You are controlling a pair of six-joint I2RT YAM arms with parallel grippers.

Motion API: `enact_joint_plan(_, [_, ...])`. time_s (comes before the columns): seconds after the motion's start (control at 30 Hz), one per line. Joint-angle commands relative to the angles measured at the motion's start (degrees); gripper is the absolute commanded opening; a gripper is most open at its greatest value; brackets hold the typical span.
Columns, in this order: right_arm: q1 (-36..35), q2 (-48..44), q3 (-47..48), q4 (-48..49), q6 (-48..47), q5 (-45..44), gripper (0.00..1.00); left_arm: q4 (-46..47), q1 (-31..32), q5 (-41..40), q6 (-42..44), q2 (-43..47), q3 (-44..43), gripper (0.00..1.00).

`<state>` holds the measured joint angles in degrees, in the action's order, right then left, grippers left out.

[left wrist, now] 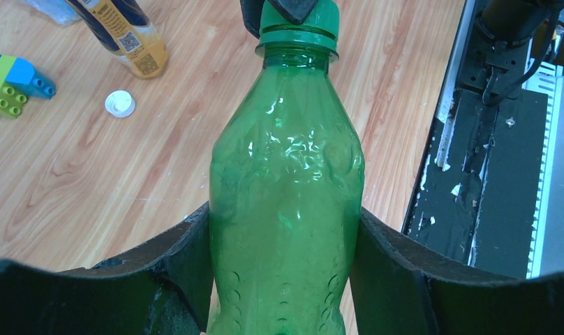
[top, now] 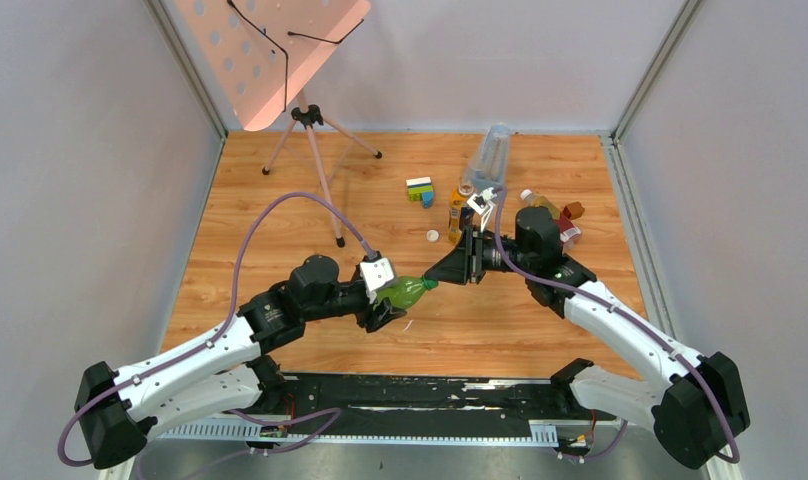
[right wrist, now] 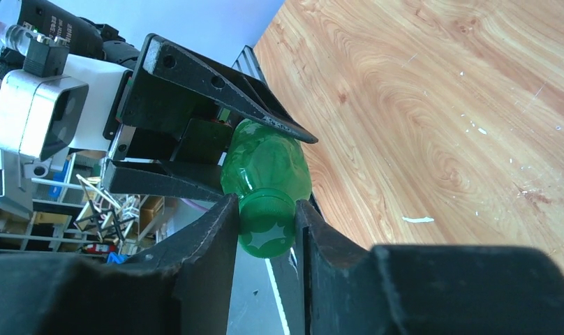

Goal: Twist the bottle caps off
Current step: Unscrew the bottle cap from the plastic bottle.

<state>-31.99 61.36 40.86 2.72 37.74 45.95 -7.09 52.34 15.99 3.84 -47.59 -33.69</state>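
Note:
My left gripper (top: 392, 300) is shut on the body of the green bottle (top: 408, 292) and holds it lying level above the table. In the left wrist view its jaws (left wrist: 283, 234) press both sides of the bottle (left wrist: 286, 181). My right gripper (top: 438, 274) is shut on the green cap (right wrist: 266, 227), which sits on the bottle's neck (left wrist: 298, 24). A loose white cap (top: 433, 236) lies on the wood. The amber bottle with the yellow label (top: 458, 215) stands behind it. A second amber bottle with a white cap (top: 536, 201) lies behind my right arm, partly hidden.
A tall clear bluish container (top: 488, 155) lies at the back. Multicoloured toy bricks (top: 420, 190) sit left of it. A small reddish-brown block (top: 574, 210) is at the far right. A tripod stand (top: 310, 130) with a pink perforated board stands at the back left.

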Motion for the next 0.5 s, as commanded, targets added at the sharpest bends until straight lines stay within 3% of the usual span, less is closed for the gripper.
enact_joint_plan(0.0, [-0.14,-2.38,0.45,0.96,-4.30,1.68,0.34,3.35,-0.48,0.20,-1.38,1.37,-1.18,0.00])
enact_joint_plan(0.1, [-0.09,-2.56,0.72,0.17,-5.12,1.09,0.56,3.33,-0.57,0.49,-1.45,1.60,-1.11,0.00])
enact_joint_plan(0.2, [-0.09,-2.44,0.80,-0.45,-5.05,0.54,0.57,3.02,-0.62,0.53,-1.46,1.89,-1.04,0.00])
enact_joint_plan(0.33, [-0.09,-2.05,0.93,-0.49,-5.12,0.99,0.40,2.93,-0.60,0.78,-1.55,2.44,-0.90,0.00])
enact_joint_plan(0.47, [-0.09,-1.44,1.48,-0.06,-7.02,3.66,0.12,4.50,-0.65,1.51,-1.90,2.19,-0.56,0.00])
